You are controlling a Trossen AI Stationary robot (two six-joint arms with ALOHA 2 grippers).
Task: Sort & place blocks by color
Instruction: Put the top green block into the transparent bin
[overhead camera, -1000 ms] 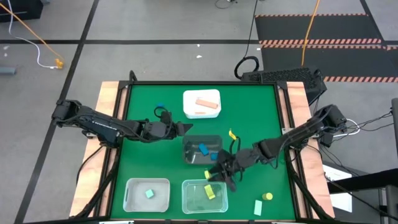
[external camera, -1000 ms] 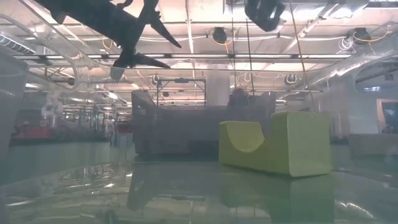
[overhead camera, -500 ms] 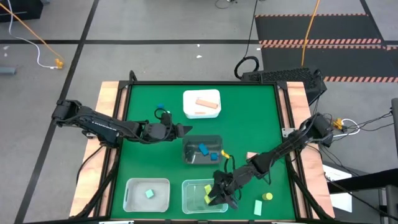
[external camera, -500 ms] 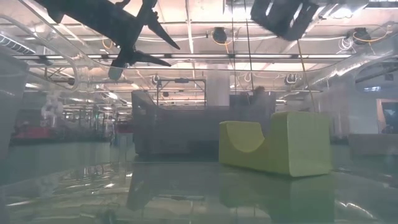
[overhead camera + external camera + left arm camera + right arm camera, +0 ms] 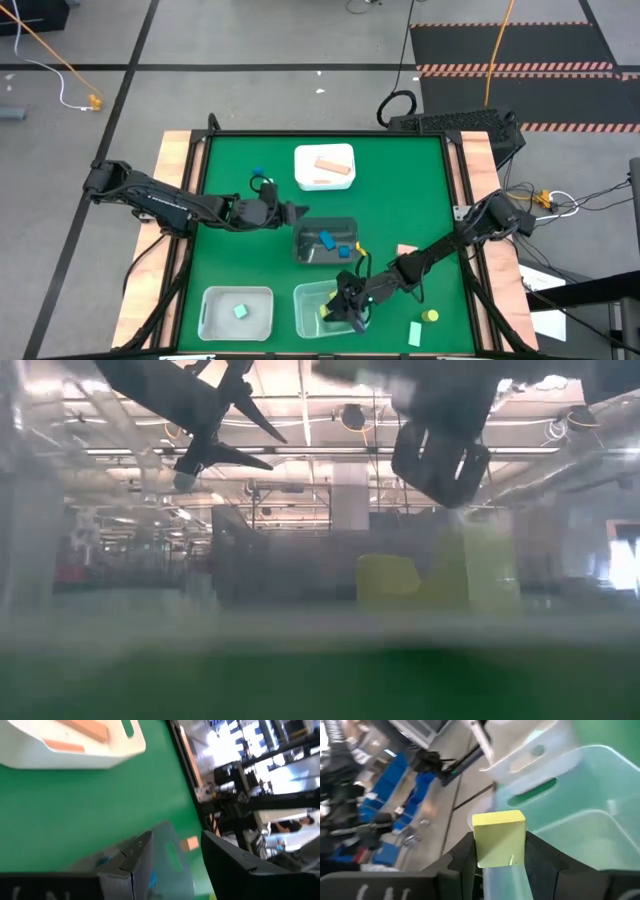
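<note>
- Right gripper [image 5: 500, 862] clamps a small yellow wooden block [image 5: 499, 838] over the clear plastic bin [image 5: 308, 300], poised to drop it with the other yellow piece.
- Left gripper [image 5: 297, 210], fingers parted and empty, waits beside the dark bin [image 5: 305, 240] of blue blocks.

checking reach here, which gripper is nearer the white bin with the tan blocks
Left. The left gripper hovers just below-left of the white bin in the high view. The right gripper is far down the table, over a clear bin, holding a yellow block.
</note>
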